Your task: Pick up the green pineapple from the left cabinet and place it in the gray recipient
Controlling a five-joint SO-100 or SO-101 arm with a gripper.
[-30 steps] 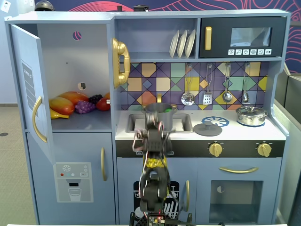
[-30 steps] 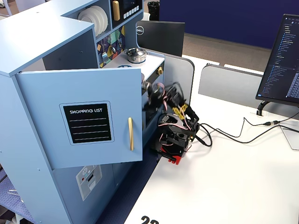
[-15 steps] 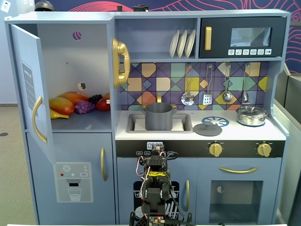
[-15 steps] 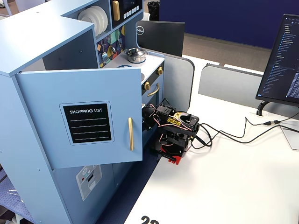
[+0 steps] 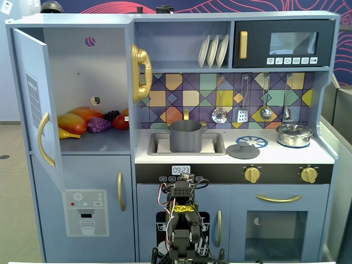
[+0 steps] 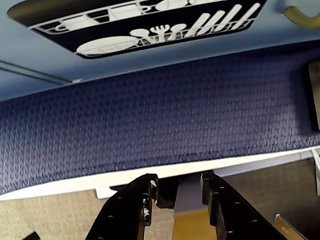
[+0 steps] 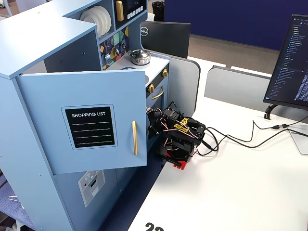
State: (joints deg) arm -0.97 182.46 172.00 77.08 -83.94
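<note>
Behind the folded black arm, whose empty gripper (image 6: 176, 192) is narrowly open, the tall light-blue left cabinet (image 5: 104, 71) holds 2 mangoes (image 5: 77, 120) and purple grapes (image 5: 99, 125), yet no green pineapple shows, so grabbing the wrong fruit seems the risk before the matte gray pot (image 5: 186, 136).

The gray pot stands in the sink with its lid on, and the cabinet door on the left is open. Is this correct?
Not quite. In a fixed view the gray pot has no lid on; a gray lid lies beside the sink. The cabinet door is open.
</note>
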